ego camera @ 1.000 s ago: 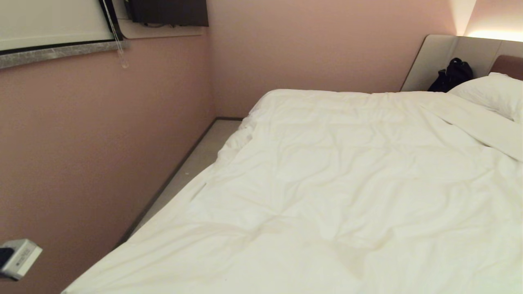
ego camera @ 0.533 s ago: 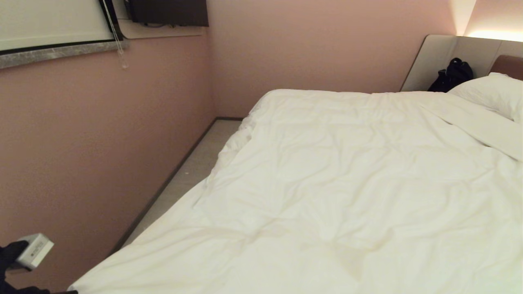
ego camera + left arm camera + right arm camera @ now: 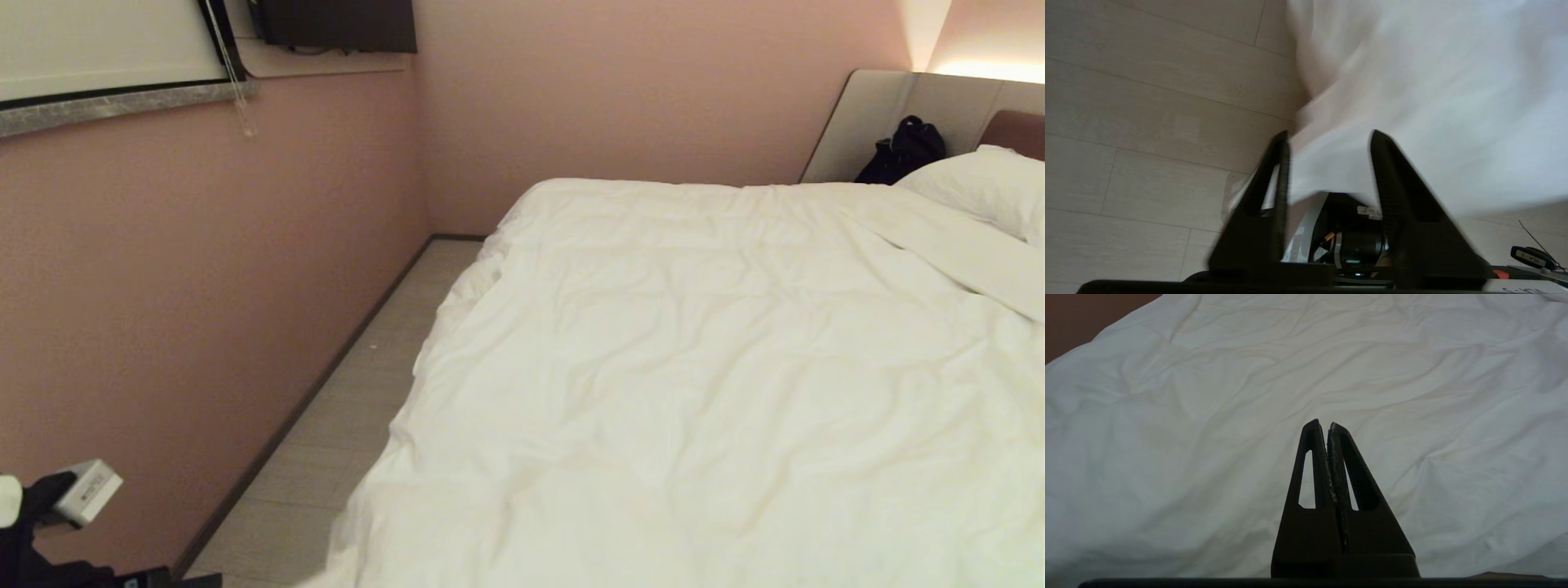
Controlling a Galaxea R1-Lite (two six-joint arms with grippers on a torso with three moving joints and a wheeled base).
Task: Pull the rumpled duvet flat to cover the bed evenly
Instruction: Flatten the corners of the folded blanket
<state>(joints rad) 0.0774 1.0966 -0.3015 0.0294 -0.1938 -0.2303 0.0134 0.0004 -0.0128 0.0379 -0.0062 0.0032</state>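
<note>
White, puffy duvet (image 3: 702, 367) spread over most of the bed (image 3: 865, 122), wrinkled, with shallow creases running across it. Near-left corner hanging down off the bed toward the pale plank floor (image 3: 351, 408); left edge uneven, bulging out at the near end and pulled in farther along. Far end reaching up to a plump white pillow (image 3: 980, 184) at the far right, beside a folded-over band of the cover. Beige surround panel behind, with a black bag (image 3: 902, 151) propped against it and a strip of brown headboard (image 3: 1016, 131) above the pillow. Pink wall (image 3: 163, 286) close along the left, leaving a narrow floor strip between wall and bed.

Left hand (image 3: 1329, 136) low at the near-left corner, over the floor, fingers (image 3: 1280, 163) apart with a blurred fold of the duvet lying between them; cannot tell whether the cloth is touching the inner faces. Only the arm's wrist housing showing at the bottom-left edge of the head view.

Right hand (image 3: 1327, 424) poised over the creased duvet, fingers pressed together with nothing between them, apart from the cloth.
</note>
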